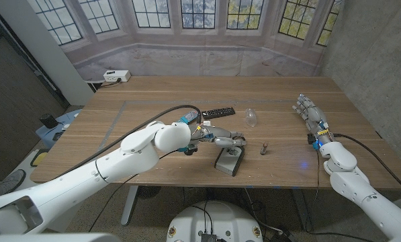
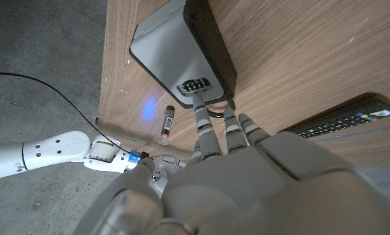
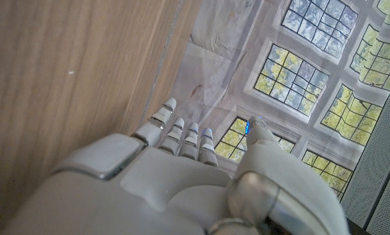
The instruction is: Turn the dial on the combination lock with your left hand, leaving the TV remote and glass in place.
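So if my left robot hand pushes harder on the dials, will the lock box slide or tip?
The lock box lies flat and low, so tipping seems unlikely. Nothing braces it on the smooth table, so it may slide. The left robot hand touches only its dial end, so it could pivot.

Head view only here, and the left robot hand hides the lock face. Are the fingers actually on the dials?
Observer: Yes. In the left wrist view, the fingertips of the left robot hand sit against the lock, right at its row of number dials.
Operator: Is the hand wrapped round the body?
Observer: No. The fingers reach out straight, side by side, meeting only the dial end. The grey body is ungripped.
Operator: What's the small thing right of the lock?
Observer: A small labelled tube, standing on the table apart from the lock.
Operator: Is the right robot hand holding anything?
Observer: No. The right wrist view shows the right robot hand with straight fingers and nothing in them.
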